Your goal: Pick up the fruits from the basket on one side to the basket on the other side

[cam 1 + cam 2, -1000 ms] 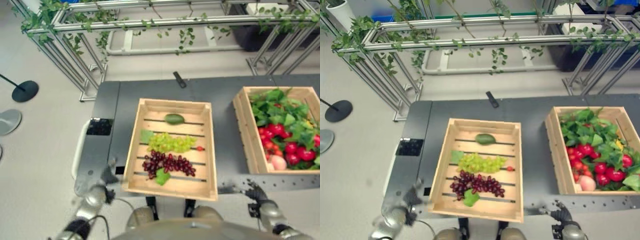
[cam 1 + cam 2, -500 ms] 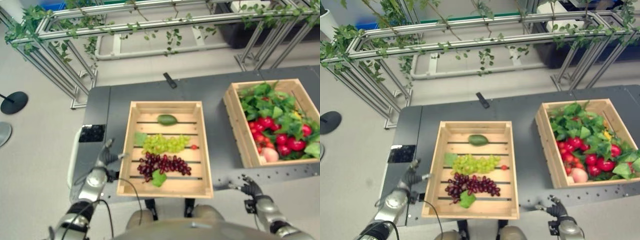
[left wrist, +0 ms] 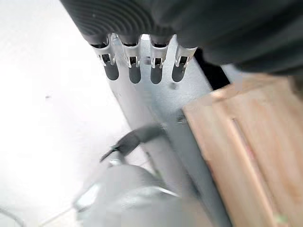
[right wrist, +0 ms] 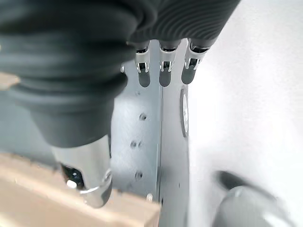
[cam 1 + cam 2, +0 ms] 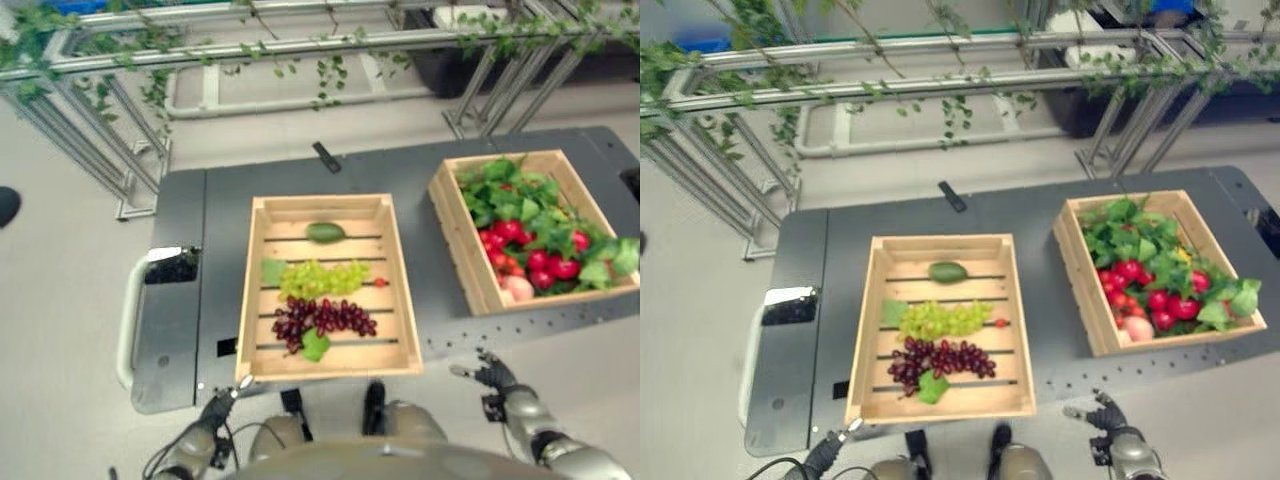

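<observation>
From the left eye view, a grey desk (image 5: 420,210) carries two wooden crates that serve as baskets. The middle crate (image 5: 322,287) has slats and holds an avocado (image 5: 325,232) at the far end, a bunch of green grapes (image 5: 315,279) in the middle and a bunch of dark red grapes (image 5: 322,320) nearest the robot, so they are laid out in a row and easy to reach one at a time. A tiny red fruit (image 5: 381,283) lies just beside the green grapes. The right crate (image 5: 530,232) is packed with green leaves and red fruits, and a pale peach (image 5: 517,289) sits in its near corner. The left robot hand (image 5: 218,408) hangs low by the desk's near edge, close to the middle crate's corner, holding nothing. The right robot hand (image 5: 490,373) waits off the near edge below the full crate, fingers spread and empty. In the right eye view, a small dark remote-like thing (image 5: 952,196) lies on the desk beyond the middle crate. In the left wrist view, the fingers (image 3: 134,66) point straight out over the desk's edge beside the crate's wood. In the right wrist view, the fingers (image 4: 164,70) are straight too, above the holed edge strip. I think no fruit is picked yet, so both hands stay loose and ready.
</observation>
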You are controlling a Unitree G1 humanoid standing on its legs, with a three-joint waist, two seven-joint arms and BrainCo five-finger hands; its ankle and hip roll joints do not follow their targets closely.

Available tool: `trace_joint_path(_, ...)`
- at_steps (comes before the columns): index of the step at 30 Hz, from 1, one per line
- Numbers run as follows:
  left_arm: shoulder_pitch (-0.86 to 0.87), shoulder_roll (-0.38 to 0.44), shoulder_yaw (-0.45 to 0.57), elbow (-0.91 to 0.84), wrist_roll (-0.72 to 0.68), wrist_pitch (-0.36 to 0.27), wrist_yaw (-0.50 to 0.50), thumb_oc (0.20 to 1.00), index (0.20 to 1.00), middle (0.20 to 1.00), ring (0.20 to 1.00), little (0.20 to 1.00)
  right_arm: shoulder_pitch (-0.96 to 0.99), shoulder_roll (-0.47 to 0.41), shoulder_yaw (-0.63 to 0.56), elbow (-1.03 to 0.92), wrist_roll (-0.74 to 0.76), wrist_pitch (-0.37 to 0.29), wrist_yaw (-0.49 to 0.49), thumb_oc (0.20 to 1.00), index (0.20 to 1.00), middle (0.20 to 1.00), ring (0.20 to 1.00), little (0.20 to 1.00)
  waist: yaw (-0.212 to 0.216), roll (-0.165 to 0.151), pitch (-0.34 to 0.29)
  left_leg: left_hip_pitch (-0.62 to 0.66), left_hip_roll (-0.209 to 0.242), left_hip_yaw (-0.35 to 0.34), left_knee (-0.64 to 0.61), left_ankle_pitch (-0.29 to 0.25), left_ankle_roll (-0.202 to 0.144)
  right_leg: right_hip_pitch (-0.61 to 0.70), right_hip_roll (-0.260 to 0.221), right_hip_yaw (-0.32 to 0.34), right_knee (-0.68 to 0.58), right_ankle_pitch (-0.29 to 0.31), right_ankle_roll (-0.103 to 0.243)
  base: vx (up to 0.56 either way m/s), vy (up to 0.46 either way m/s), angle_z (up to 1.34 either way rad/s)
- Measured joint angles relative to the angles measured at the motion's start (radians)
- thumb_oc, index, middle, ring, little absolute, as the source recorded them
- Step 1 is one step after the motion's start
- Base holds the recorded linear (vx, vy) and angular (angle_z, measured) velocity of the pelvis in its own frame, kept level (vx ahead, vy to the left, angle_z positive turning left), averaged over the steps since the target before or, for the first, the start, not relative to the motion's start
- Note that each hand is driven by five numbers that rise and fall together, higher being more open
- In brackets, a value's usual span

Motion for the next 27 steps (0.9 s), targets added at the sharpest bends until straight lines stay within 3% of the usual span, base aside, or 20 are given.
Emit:
trace_joint_path(2, 0.0, 0.017, 0.001, 0.018, -0.01, 0.009, 0.006, 1.0, 1.0, 1.0, 1.0, 1.0, -0.012, 0.0, 0.0, -0.005, 0.0, -0.002, 0.0, 1.0, 1.0, 1.0, 1.0, 1.0, 0.028, -0.038, -0.008, -0.034, -0.011, -0.009, 0.043, 0.005, -0.009, 0.1, 0.011, 0.022, -0.237, -0.001, -0.006, -0.2, -0.231, -0.1)
trace_joint_path(3, 0.002, 0.018, 0.001, 0.022, -0.014, 0.009, 0.007, 1.0, 1.0, 1.0, 1.0, 1.0, -0.022, 0.0, 0.001, -0.004, -0.001, -0.003, 0.0, 1.0, 1.0, 1.0, 1.0, 1.0, 0.035, -0.043, -0.008, -0.045, -0.021, -0.013, 0.053, 0.003, -0.011, 0.125, 0.012, 0.021, -0.297, -0.005, -0.014, -0.38, -0.425, -0.15)
trace_joint_path(4, 0.012, -0.003, 0.002, 0.028, -0.015, 0.009, 0.008, 1.0, 1.0, 1.0, 1.0, 1.0, -0.045, -0.011, 0.001, -0.003, -0.001, -0.004, -0.001, 1.0, 1.0, 1.0, 1.0, 1.0, 0.048, -0.015, 0.006, -0.053, -0.008, -0.046, 0.059, 0.025, -0.044, 0.151, 0.033, 0.01, -0.354, -0.015, -0.092, -0.3, -0.328, -0.04)
trace_joint_path(6, 0.021, -0.022, 0.002, 0.026, -0.033, 0.007, 0.015, 1.0, 1.0, 1.0, 1.0, 1.0, -0.044, -0.013, 0.004, -0.005, -0.002, -0.003, -0.001, 1.0, 1.0, 1.0, 1.0, 1.0, 0.052, 0.018, 0.011, -0.08, 0.043, -0.064, 0.075, 0.056, -0.06, 0.131, 0.078, 0.014, -0.358, -0.003, -0.129, -0.27, -0.316, -0.01)
trace_joint_path(7, 0.024, -0.026, -0.001, 0.027, -0.036, 0.008, 0.017, 1.0, 1.0, 1.0, 1.0, 1.0, -0.036, -0.01, 0.005, -0.002, -0.002, -0.002, 0.0, 1.0, 1.0, 1.0, 1.0, 1.0, 0.055, 0.022, 0.009, -0.09, 0.054, -0.071, 0.088, 0.069, -0.05, 0.129, 0.106, 0.009, -0.359, -0.003, -0.138, -0.22, -0.299, 0.19)
trace_joint_path(8, 0.023, -0.023, 0.002, 0.028, -0.041, 0.011, 0.022, 1.0, 1.0, 1.0, 1.0, 1.0, -0.019, -0.009, 0.003, -0.011, -0.002, -0.003, 0.0, 1.0, 1.0, 1.0, 1.0, 1.0, 0.05, 0.028, 0.009, -0.131, 0.077, -0.099, 0.123, 0.096, -0.085, 0.115, 0.12, -0.008, -0.341, -0.01, -0.164, -0.19, -0.269, 0.23)
trace_joint_path(9, 0.026, -0.023, 0.001, 0.029, -0.041, 0.01, 0.024, 1.0, 1.0, 1.0, 1.0, 1.0, -0.006, -0.009, 0.005, -0.003, -0.002, 0.0, 0.0, 1.0, 1.0, 1.0, 1.0, 1.0, 0.059, 0.019, 0.016, -0.14, 0.094, -0.129, 0.124, 0.138, -0.087, 0.109, 0.15, -0.011, -0.331, -0.013, -0.181, -0.19, -0.268, 0.32)
trace_joint_path(12, 0.038, -0.024, -0.001, 0.033, -0.041, 0.01, 0.025, 1.0, 1.0, 1.0, 1.0, 1.0, 0.02, -0.016, 0.005, 0.0, -0.001, 0.0, -0.004, 1.0, 1.0, 1.0, 1.0, 1.0, 0.057, 0.006, 0.029, -0.152, 0.116, -0.185, 0.101, 0.227, -0.13, 0.107, 0.181, -0.039, -0.312, -0.011, -0.225, -0.17, -0.186, 0.32)
trace_joint_path(14, 0.038, -0.03, -0.001, 0.034, -0.041, 0.01, 0.025, 1.0, 1.0, 1.0, 1.0, 1.0, 0.041, -0.028, 0.003, 0.004, 0.004, 0.0, -0.005, 1.0, 1.0, 1.0, 1.0, 1.0, 0.051, 0.007, 0.033, -0.157, 0.116, -0.19, 0.081, 0.275, -0.139, 0.11, 0.193, -0.077, -0.305, -0.014, -0.239, -0.2, -0.144, 0.55)
trace_joint_path(16, 0.022, -0.04, -0.001, 0.032, -0.04, 0.009, 0.027, 1.0, 1.0, 1.0, 1.0, 1.0, 0.056, -0.045, 0.003, 0.005, 0.007, 0.0, -0.007, 1.0, 1.0, 1.0, 1.0, 1.0, 0.041, 0.03, 0.047, -0.173, 0.126, -0.151, 0.084, 0.296, -0.124, 0.112, 0.204, -0.115, -0.296, -0.029, -0.261, -0.31, -0.124, 0.47)
trace_joint_path(18, 0.017, -0.039, 0.003, 0.03, -0.041, 0.009, 0.029, 1.0, 1.0, 1.0, 1.0, 1.0, 0.067, -0.045, 0.005, 0.006, 0.007, -0.001, -0.008, 1.0, 1.0, 1.0, 1.0, 1.0, 0.047, 0.021, 0.049, -0.173, 0.113, -0.135, 0.112, 0.273, -0.147, 0.103, 0.183, -0.129, -0.289, -0.018, -0.274, -0.22, -0.067, 0.0)
trace_joint_path(19, 0.027, -0.033, 0.012, 0.031, -0.04, 0.009, 0.029, 1.0, 1.0, 1.0, 1.0, 1.0, 0.063, -0.033, 0.007, 0.004, 0.007, -0.001, -0.006, 1.0, 1.0, 1.0, 1.0, 1.0, 0.055, -0.01, 0.045, -0.168, 0.079, -0.135, 0.164, 0.214, -0.179, 0.095, 0.143, -0.14, -0.291, -0.007, -0.264, -0.12, -0.016, -0.18)
trace_joint_path(20, 0.034, -0.032, 0.024, 0.033, -0.04, 0.009, 0.029, 1.0, 1.0, 1.0, 1.0, 1.0, 0.062, -0.027, 0.006, 0.003, 0.008, -0.001, -0.005, 1.0, 1.0, 1.0, 1.0, 1.0, 0.053, -0.024, 0.041, -0.15, 0.049, -0.131, 0.183, 0.175, -0.165, 0.094, 0.124, -0.145, -0.301, 0.006, -0.25, -0.19, -0.015, -0.07)
trace_joint_path(21, 0.04, -0.035, 0.032, 0.04, -0.04, 0.009, 0.029, 1.0, 1.0, 1.0, 1.0, 1.0, 0.057, -0.029, 0.005, 0.002, 0.01, -0.002, -0.004, 1.0, 1.0, 1.0, 1.0, 1.0, 0.045, -0.031, 0.038, -0.119, 0.007, -0.137, 0.23, 0.088, -0.107, 0.102, 0.099, -0.153, -0.319, 0.022, -0.233, -0.08, 0.003, 0.17)
trace_joint_path(22, 0.04, -0.036, 0.032, 0.039, -0.04, 0.009, 0.028, 1.0, 1.0, 1.0, 1.0, 1.0, 0.062, -0.03, 0.005, 0.006, 0.015, -0.002, -0.004, 1.0, 1.0, 1.0, 1.0, 1.0, 0.033, -0.023, 0.036, -0.106, -0.013, -0.14, 0.231, 0.069, -0.09, 0.106, 0.092, -0.159, -0.316, 0.028, -0.227, -0.12, 0.018, 0.38)
trace_joint_path(25, 0.014, -0.03, 0.031, 0.03, -0.04, 0.007, 0.027, 1.0, 1.0, 1.0, 1.0, 1.0, 0.077, -0.021, 0.004, 0.02, 0.016, -0.001, -0.002, 1.0, 1.0, 1.0, 1.0, 1.0, 0.013, -0.024, 0.031, -0.103, -0.039, -0.175, 0.212, 0.061, -0.091, 0.103, 0.074, -0.179, -0.332, 0.034, -0.215, -0.09, 0.067, 0.24)
trace_joint_path(27, 0.007, -0.032, 0.031, 0.026, -0.04, 0.007, 0.024, 1.0, 1.0, 1.0, 1.0, 1.0, 0.075, -0.022, 0.003, 0.016, 0.017, -0.002, -0.002, 1.0, 1.0, 1.0, 1.0, 1.0, -0.005, -0.028, 0.018, -0.1, -0.07, -0.173, 0.244, -0.005, -0.076, 0.095, 0.056, -0.186, -0.343, 0.049, -0.204, -0.04, 0.076, 0.11)
